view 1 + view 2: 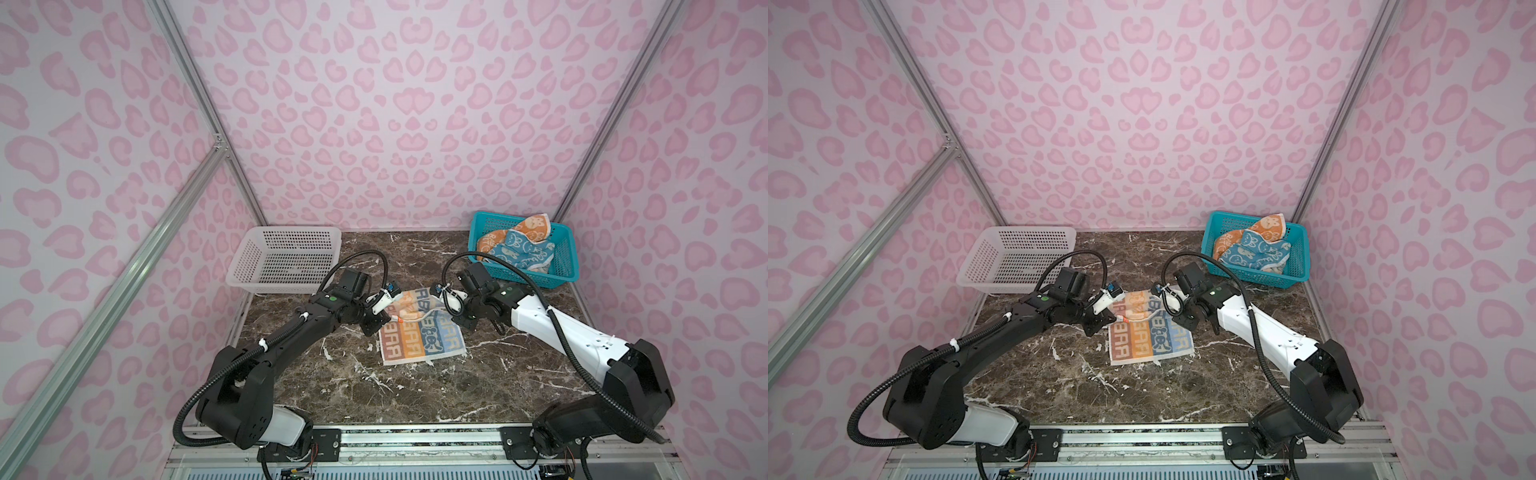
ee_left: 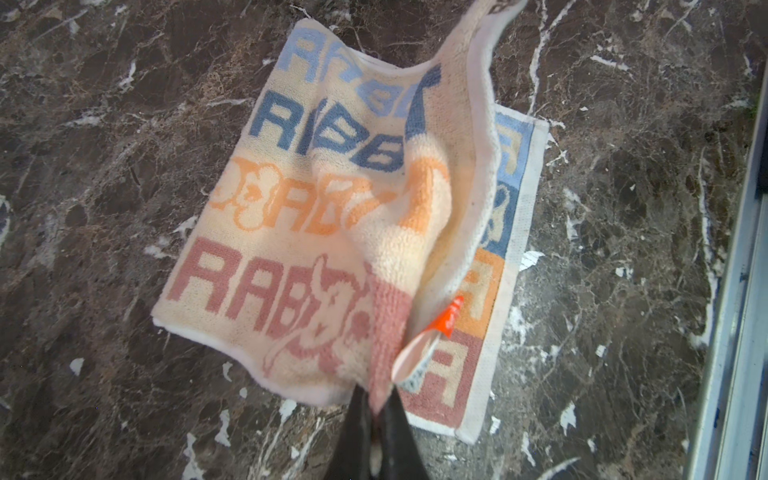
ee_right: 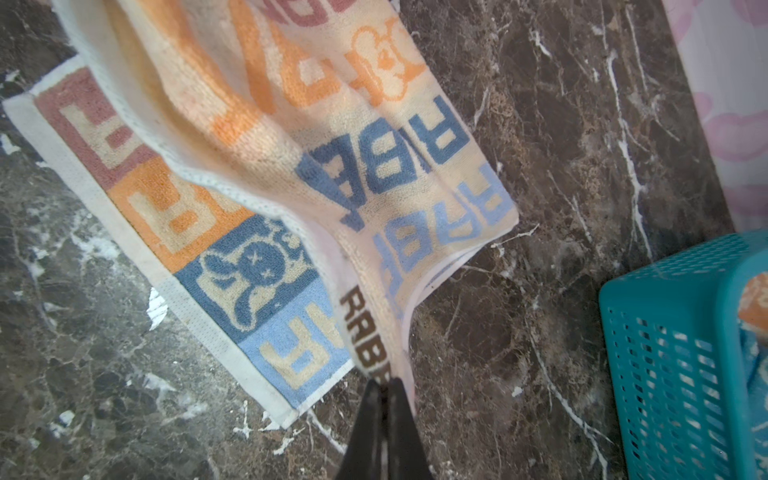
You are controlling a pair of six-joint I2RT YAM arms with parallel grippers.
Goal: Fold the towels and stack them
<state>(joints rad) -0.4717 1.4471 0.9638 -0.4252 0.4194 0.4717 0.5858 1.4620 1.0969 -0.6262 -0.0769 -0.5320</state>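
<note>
The left pincer point(image 2: 376, 401) is clamped on a corner of the cream towel point(image 2: 291, 208), its dark fingers pressed together over the pink-lettered edge, just beside an orange tag point(image 2: 451, 311). The right pincer point(image 3: 384, 386) is pinched together on the neighbouring corner, where a brown strip with woven lettering point(image 3: 365, 332) runs into its tips. Between the two, that edge of the towel is held up off the bench point(image 1: 374, 395) and sags over the other half, which lies flat on the dark marbled top. In both top views the towel sits mid-bench between the two arms. At the back right a teal basket point(image 1: 519, 276) holds the blue towel point(image 1: 523, 251) and the orange towel point(image 1: 534, 226), crumpled together. A white basket point(image 1: 291, 230) stands at the back left, well apart.
</note>
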